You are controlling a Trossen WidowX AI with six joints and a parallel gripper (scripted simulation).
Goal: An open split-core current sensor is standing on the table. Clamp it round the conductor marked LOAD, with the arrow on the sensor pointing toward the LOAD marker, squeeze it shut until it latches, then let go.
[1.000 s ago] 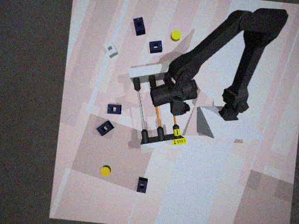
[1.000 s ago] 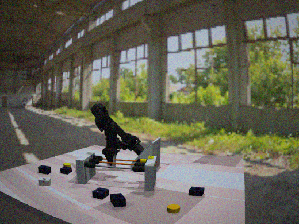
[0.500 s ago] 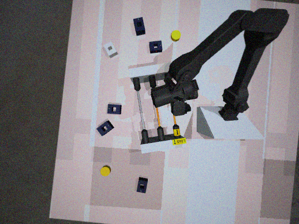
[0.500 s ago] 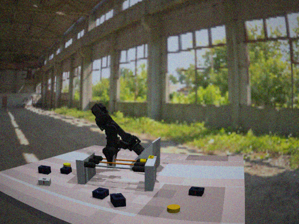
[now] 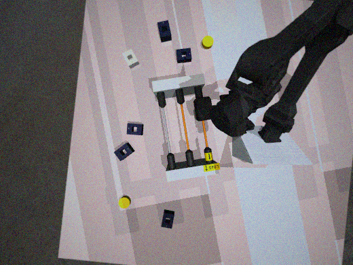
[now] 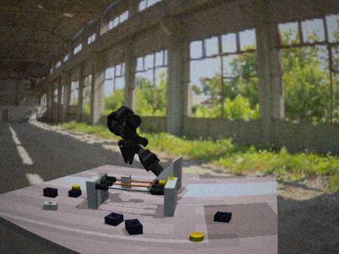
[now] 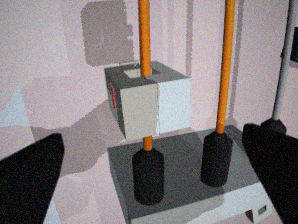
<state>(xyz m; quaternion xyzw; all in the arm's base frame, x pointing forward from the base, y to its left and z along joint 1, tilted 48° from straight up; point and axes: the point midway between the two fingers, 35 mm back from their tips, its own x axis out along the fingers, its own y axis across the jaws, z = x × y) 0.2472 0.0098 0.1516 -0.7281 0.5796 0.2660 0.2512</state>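
The split-core sensor (image 7: 150, 102) (image 6: 126, 180), a pale grey-white cube, sits shut around the orange conductor (image 7: 144, 30) (image 5: 204, 136) that ends at the yellow LOAD marker (image 5: 211, 166) (image 6: 171, 178). It sits near the rack end far from that marker, just above a black end cap (image 7: 148, 175). A red mark shows on its left face; I cannot tell the arrow's direction. My gripper (image 7: 154, 137) (image 5: 203, 109) (image 6: 128, 159) is open, its fingers wide on either side and drawn back from the sensor, touching nothing. In the top view the gripper hides the sensor.
The rack (image 5: 176, 83) also holds a second orange conductor (image 5: 184, 126) (image 7: 227, 60) and a grey one (image 5: 165, 127). Several dark blue blocks (image 5: 135, 128) (image 6: 114, 219), a white block (image 5: 129, 57), two yellow discs (image 5: 207, 41) (image 5: 124, 202) and a grey wedge (image 5: 242, 149) lie around.
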